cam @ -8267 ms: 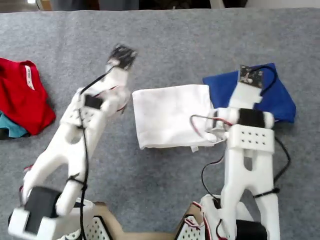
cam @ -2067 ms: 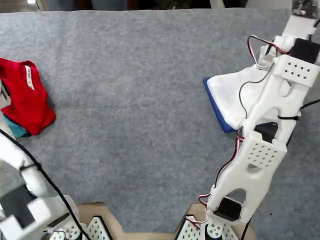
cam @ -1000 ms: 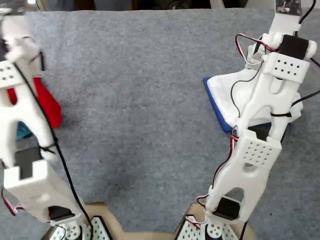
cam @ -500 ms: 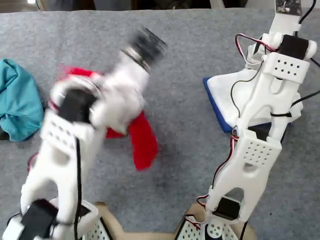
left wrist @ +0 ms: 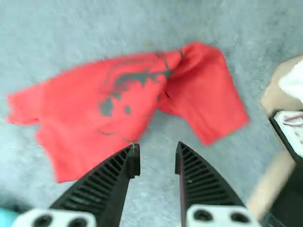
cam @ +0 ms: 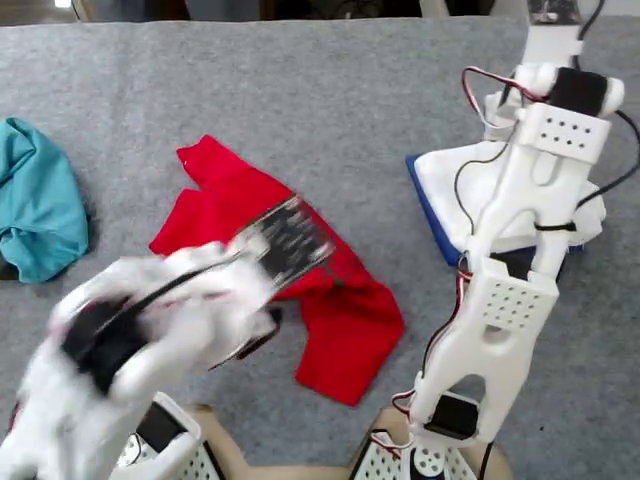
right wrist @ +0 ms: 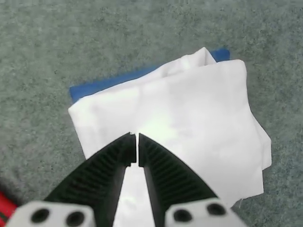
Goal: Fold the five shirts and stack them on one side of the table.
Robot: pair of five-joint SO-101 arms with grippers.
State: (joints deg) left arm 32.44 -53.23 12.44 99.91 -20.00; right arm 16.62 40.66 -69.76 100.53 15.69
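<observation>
A red shirt lies rumpled and unfolded in the middle of the grey table. In the left wrist view my left gripper hovers open just short of the red shirt, with nothing between its fingers. A crumpled teal shirt sits at the far left. At the right, a folded white shirt rests on a folded blue shirt. My right gripper is shut above the white shirt, and a blue edge shows beneath it.
The left arm stretches over the near left of the table. The right arm spans the right side from front to back, over part of the stack. Cardboard bases line the front edge. Bare grey cloth lies at the back middle.
The left arm dragged the red shirt from the left pile to the middle, let it go and pulled back toward the front. The teal shirt is uncovered. The right arm rose and shut its gripper, and the white shirt now lies on the blue one.
</observation>
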